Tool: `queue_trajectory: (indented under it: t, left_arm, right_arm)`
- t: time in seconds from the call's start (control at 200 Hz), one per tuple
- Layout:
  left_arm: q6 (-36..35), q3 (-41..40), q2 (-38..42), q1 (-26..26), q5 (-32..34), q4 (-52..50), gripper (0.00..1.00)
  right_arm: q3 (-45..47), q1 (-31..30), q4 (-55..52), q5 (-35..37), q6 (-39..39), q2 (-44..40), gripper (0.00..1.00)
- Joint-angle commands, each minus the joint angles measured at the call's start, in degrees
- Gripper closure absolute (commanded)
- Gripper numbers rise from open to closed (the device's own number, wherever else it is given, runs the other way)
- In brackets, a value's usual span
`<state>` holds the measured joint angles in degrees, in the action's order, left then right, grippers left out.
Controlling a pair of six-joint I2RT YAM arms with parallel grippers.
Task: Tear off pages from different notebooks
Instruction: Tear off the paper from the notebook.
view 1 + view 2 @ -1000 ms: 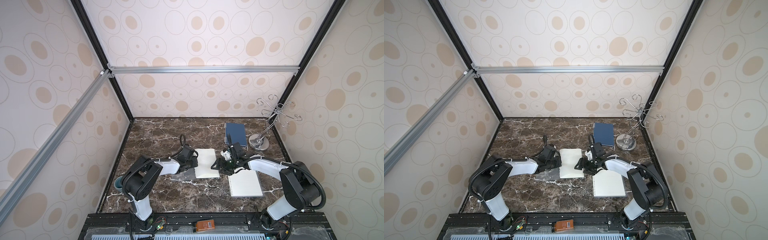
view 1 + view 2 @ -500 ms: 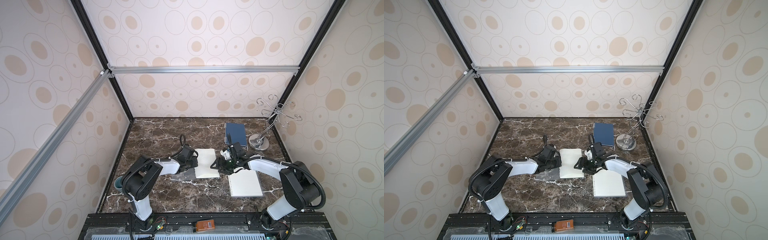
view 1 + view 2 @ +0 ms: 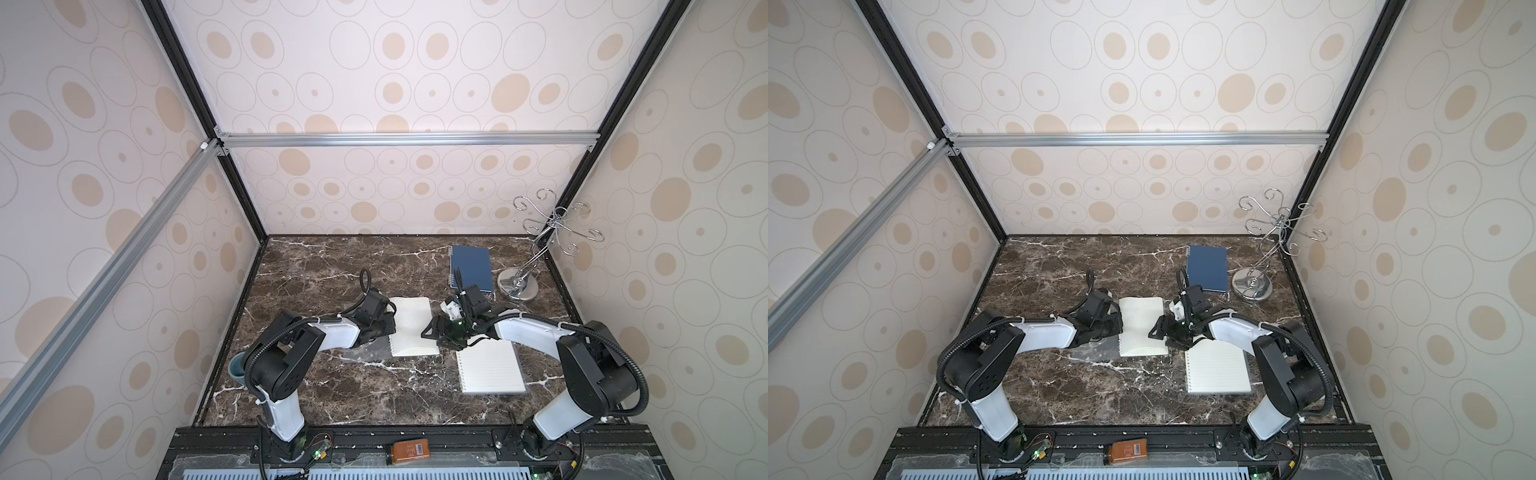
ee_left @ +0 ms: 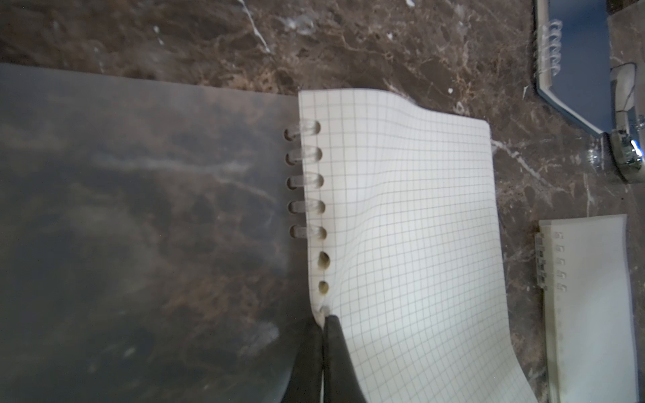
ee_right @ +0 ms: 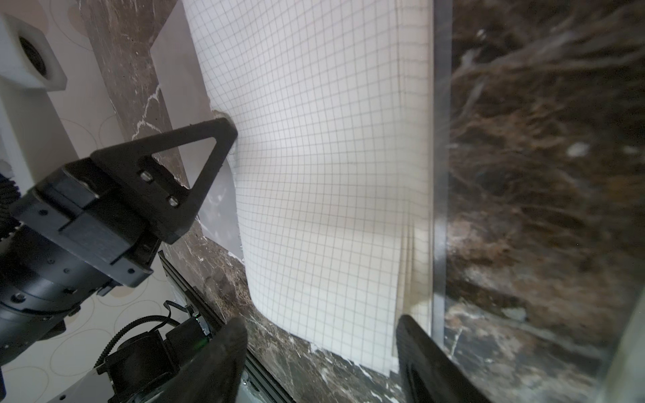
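Note:
The small notebook lies open mid-table, its clear cover folded out flat beside the spiral. Its top grid page bulges upward, and the two punched holes nearest my left gripper are off the rings. My left gripper is shut on that page's punched edge, also seen in the right wrist view. My right gripper stands open at the notebook's opposite edge, its fingers astride the page's free corner without touching it. The larger white notebook and the dark-blue notebook lie shut on the right.
A chrome wire stand with a round base stands at the back right beside the blue notebook. A teal cup sits at the table's left edge behind my left arm. The enclosure walls close in on three sides.

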<state>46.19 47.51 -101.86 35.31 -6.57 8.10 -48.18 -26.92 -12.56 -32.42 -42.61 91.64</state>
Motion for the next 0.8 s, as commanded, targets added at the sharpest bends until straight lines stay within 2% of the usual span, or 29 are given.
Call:
queue_trajectory:
  t: [0.0,0.445,0.795]
  left_arm:
    - [-0.8,-3.12,-2.71,0.81,-1.21,-11.18,1.0]
    - [-0.81,-3.25,-2.55,0.79,-1.04,-11.23,1.0]
    - [-0.89,-3.55,-2.29,0.78,-1.17,-11.16,1.0]
  right_arm:
    - [0.96,0.28,0.15,0.02,-0.36,0.76,0.3]
    - [2.19,0.23,4.86,-2.61,-3.37,1.44,0.3]
    - [5.28,0.34,14.45,-4.09,-9.11,4.08,0.3]
